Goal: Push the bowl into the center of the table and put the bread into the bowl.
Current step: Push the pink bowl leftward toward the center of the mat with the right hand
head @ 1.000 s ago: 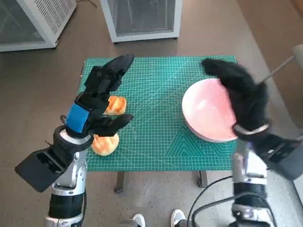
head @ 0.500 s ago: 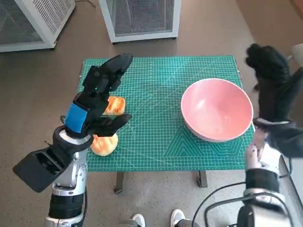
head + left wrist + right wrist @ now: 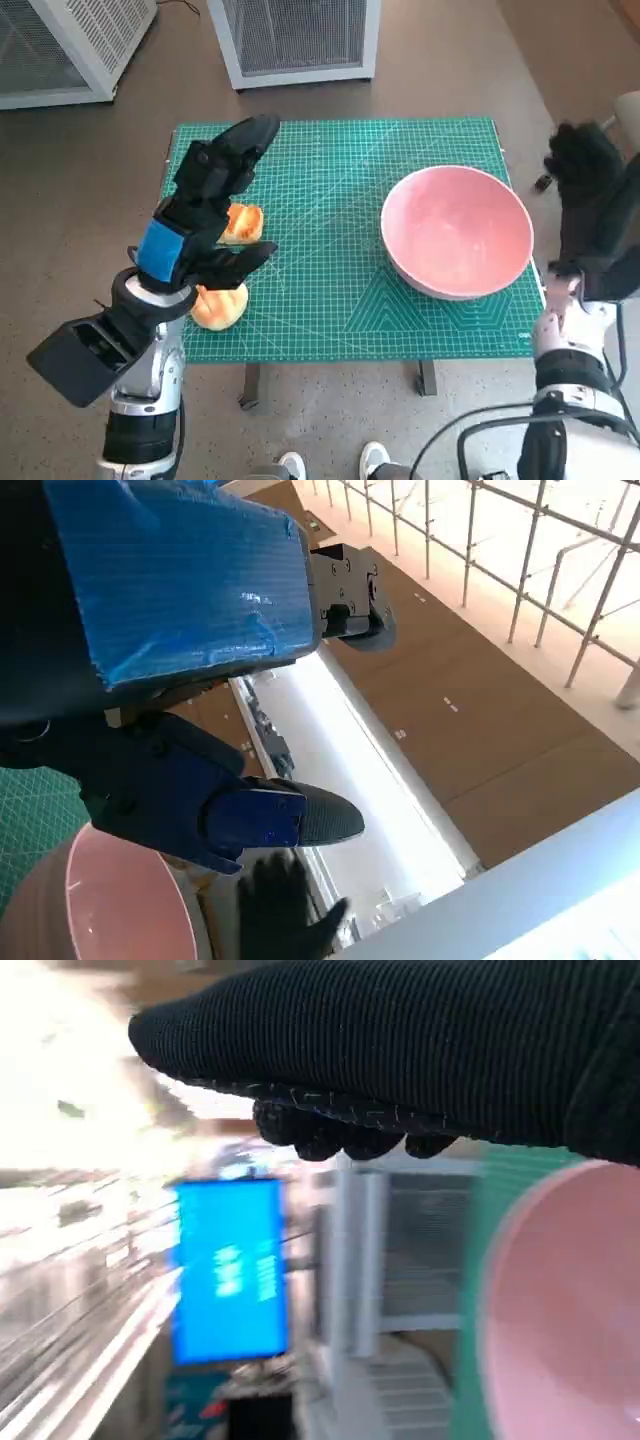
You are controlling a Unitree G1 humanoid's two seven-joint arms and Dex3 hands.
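The pink bowl [image 3: 457,232] sits upright on the right part of the green cutting mat [image 3: 340,200] that covers the table [image 3: 350,345], its rim close to the mat's right edge and well off the middle. Nothing lies in it. The same bowl shows as a pink curve in the left wrist view [image 3: 120,905] and along the edge of the right wrist view [image 3: 565,1310].

Two pieces of bread lie on the left part of the mat, well apart from the bowl. One bread roll [image 3: 243,222] sits farther from the robot, partly hidden under the left hand; the other bread roll [image 3: 221,305] lies near the mat's front left corner, also partly covered by that hand.

The left hand [image 3: 205,215], black with blue tape on its back, hangs over the two rolls with its fingers spread and holding nothing; whether it touches either roll cannot be told from the head view. In its own wrist view the left hand [image 3: 190,670] shows the taped back and parted fingers with nothing between them.

The right hand [image 3: 592,195], in its black glove, is raised just beyond the table's right edge, beside the bowl but apart from it, and holds nothing, its fingers loosely extended. In the right wrist view the glove [image 3: 400,1060] fills the top as a dark band.

Beyond the table stand two white cabinets with mesh fronts [image 3: 295,40], and a pair of white shoes [image 3: 335,465] shows on the floor at the near edge.
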